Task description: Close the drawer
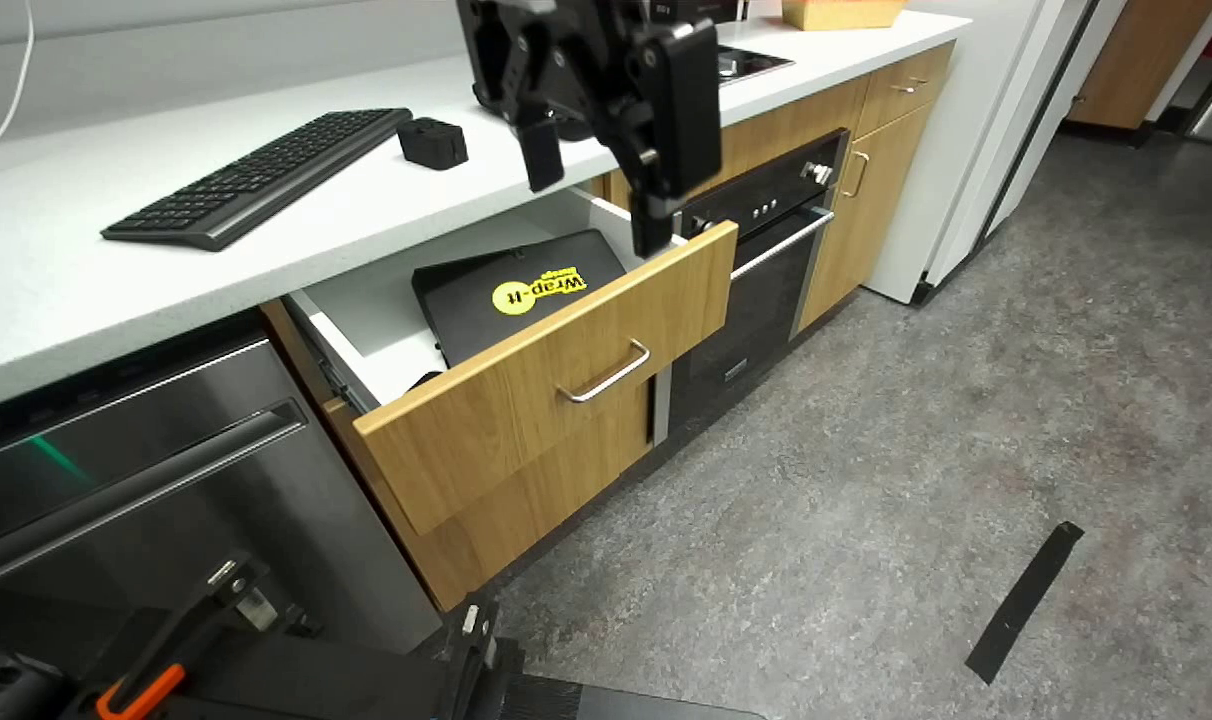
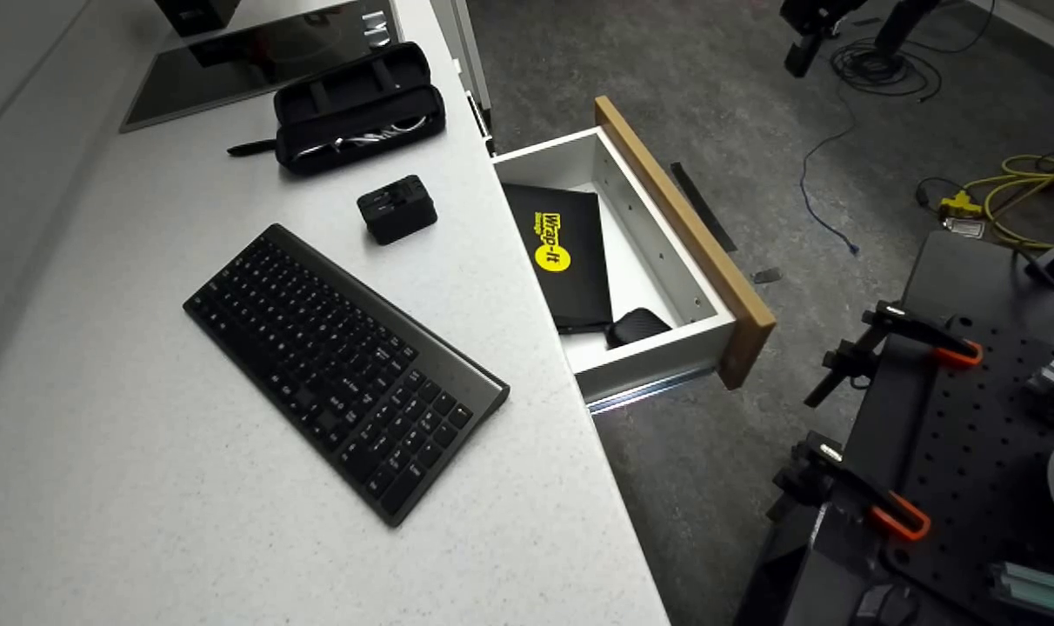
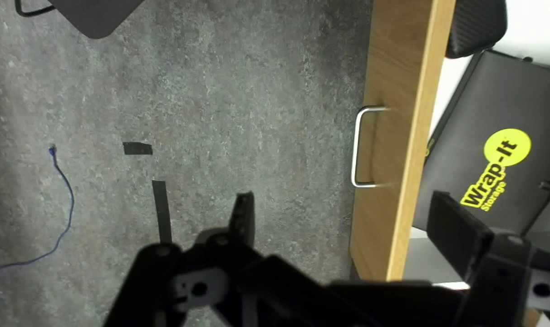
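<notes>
The drawer (image 1: 496, 440) stands pulled out from under the counter in both exterior views. Its oak front (image 2: 688, 222) and white inner sides show, and its silver bar handle (image 1: 606, 375) is on the front. In the wrist view the drawer front (image 3: 386, 218) runs up and down right of the middle, with the handle (image 3: 356, 147) on its left face. My gripper (image 3: 342, 200) is open with nothing between its fingers. In the wrist view its fingertips appear on either side of the panel's line, apart from it. The gripper (image 1: 596, 200) appears above the drawer in an exterior view.
A black Wrap-It pouch (image 2: 570, 256) and a small black case (image 2: 638, 327) lie inside the drawer. The counter holds a keyboard (image 2: 336, 365), a black block (image 2: 396, 209) and an open black case (image 2: 357, 113). An oven (image 1: 746, 290) and a steel appliance (image 1: 216, 500) flank the drawer.
</notes>
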